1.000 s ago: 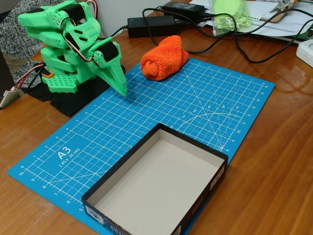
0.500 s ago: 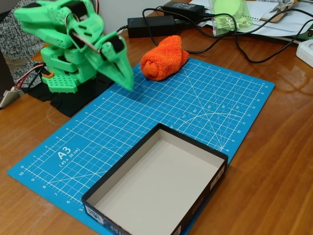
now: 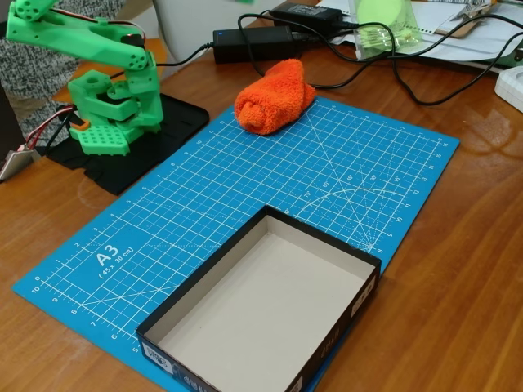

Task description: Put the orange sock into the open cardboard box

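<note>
The orange sock (image 3: 274,96), rolled up and fuzzy, lies at the far edge of the blue cutting mat. The open cardboard box (image 3: 261,310) stands at the mat's near edge, with black outer walls, a pale inside and nothing in it. The green arm's base (image 3: 110,114) sits on a black plate at the left, roughly a hand's width left of the sock. Its upper link (image 3: 82,37) slants up toward the top left corner and runs off the picture's edge.
The blue A3 cutting mat (image 3: 163,220) covers the middle of the wooden table. Behind the sock lie a black power adapter (image 3: 253,42) and looping black cables (image 3: 392,77). Papers and a pale green see-through object (image 3: 384,24) sit at the back right.
The arm has swung up and back to the left. Its gripper, which pointed down at the mat beside the sock, has left the picture. Sock and box have not moved.
</note>
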Tool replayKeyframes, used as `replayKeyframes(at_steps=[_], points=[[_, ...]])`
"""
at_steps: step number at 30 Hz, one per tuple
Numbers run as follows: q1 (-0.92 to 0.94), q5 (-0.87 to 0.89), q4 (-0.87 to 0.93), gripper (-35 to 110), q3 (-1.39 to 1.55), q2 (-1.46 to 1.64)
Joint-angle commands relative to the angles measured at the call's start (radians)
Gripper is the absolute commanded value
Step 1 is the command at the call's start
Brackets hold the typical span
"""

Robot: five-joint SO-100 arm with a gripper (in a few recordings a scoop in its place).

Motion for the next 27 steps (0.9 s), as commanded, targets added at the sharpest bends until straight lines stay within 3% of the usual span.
replayKeyframes(at_steps=[1, 6, 13, 19, 27], points=[[-0.098, -0.121, -0.003, 22, -0.107, -0.146], [0.051, -0.178, 0.012, 23, -0.193, -0.348], [0.279, -0.387, -0.101, 27, -0.143, -0.604], [0.293, -0.459, 0.140, 25, -0.192, -0.738], [0.295, -0.644, 0.018, 27, -0.135, -0.719]])
